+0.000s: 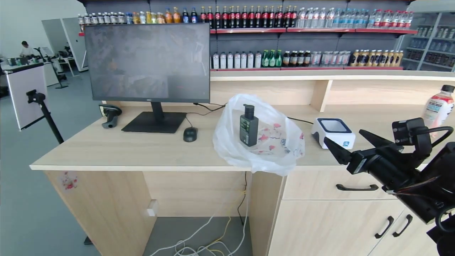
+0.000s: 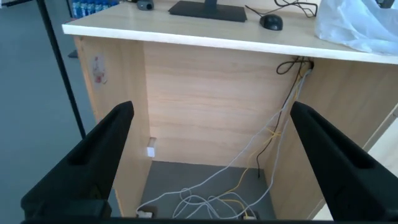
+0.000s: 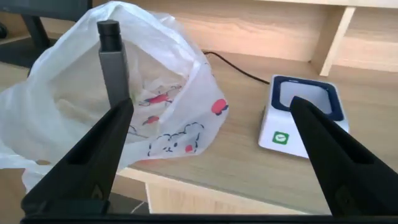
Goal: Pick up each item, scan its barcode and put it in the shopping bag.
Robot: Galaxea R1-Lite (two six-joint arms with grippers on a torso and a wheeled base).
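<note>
Pale wooden worktop [image 1: 142, 149] is carrying a black flat monitor [image 1: 147, 62] at its left. Translucent white plastic shopping bag with red prints [image 1: 270, 149] is sitting open at the front edge, centre. Right tool [image 1: 343, 137] is hovering empty, fingers apart, near the white box scanner [image 1: 333, 132] beside the bag. Left tool [image 2: 211, 109] is hanging low before the worktop's front, fingers apart, empty. Dark slim pump-top bottle [image 1: 249, 126] is standing upright inside the bag.
</note>
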